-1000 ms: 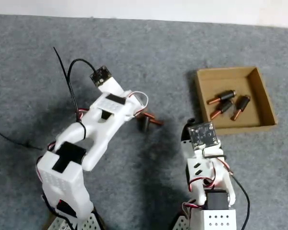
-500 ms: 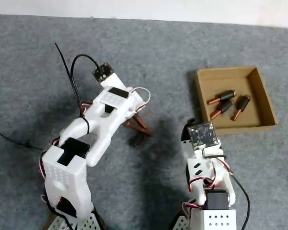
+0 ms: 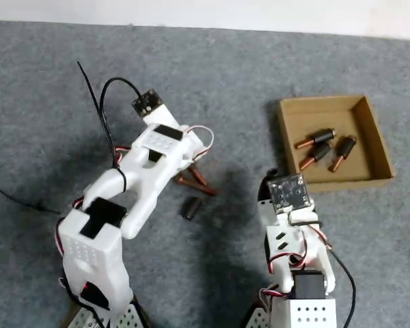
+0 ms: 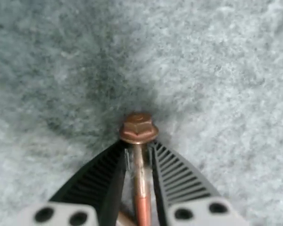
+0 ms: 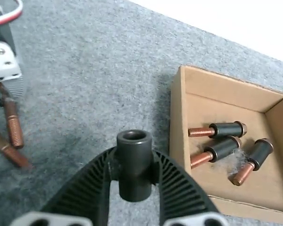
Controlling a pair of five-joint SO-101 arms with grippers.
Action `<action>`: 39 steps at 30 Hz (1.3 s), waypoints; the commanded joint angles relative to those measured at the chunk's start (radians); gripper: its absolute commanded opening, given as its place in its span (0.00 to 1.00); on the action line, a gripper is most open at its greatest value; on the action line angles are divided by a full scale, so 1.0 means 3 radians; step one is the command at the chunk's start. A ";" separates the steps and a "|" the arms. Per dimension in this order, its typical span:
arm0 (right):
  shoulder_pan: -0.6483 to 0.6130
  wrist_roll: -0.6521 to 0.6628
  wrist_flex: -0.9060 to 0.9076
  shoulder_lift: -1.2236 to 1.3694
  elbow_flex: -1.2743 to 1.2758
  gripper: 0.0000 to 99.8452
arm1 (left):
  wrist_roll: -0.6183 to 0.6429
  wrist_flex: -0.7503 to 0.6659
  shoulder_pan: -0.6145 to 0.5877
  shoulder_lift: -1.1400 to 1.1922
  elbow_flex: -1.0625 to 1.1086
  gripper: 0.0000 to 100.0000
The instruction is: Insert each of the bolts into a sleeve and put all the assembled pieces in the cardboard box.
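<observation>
Grey carpeted tabletop [image 3: 41,82] carried everything. Well left of the cardboard box [image 3: 321,113], the left hand [image 4: 139,149] pinched a bolt [image 4: 138,128]. Nearer the box lay a loose sleeve [image 3: 190,207], and just beside the box the right hand [image 5: 134,165] clamped a second sleeve [image 5: 134,141]. Three assembled pieces [image 3: 316,152] lay inside the box; seemingly two were left to do.

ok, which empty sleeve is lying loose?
The sleeve on the carpet beside the left arm; the other empty sleeve stands clamped in the right gripper.

The high view looks down over the whole tabletop [image 3: 41,68]. Wrist views sit close; right and high share the cardboard box [image 5: 226,92].
</observation>
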 commanded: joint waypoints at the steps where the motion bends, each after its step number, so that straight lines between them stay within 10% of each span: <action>1: 0.0028 0.0041 0.0003 -0.0059 0.0335 0.01 | -0.0164 0.0051 0.0130 -0.0698 0.0274 0.00; 23: -0.0591 0.0031 -0.0207 -0.0064 0.0361 0.01 | -0.1504 -0.2624 0.0488 -0.3409 0.3266 0.00; 39: -0.1051 0.0031 -0.0488 -0.0064 0.0361 0.01 | -0.1519 -0.3135 0.0488 -0.4851 0.4140 0.00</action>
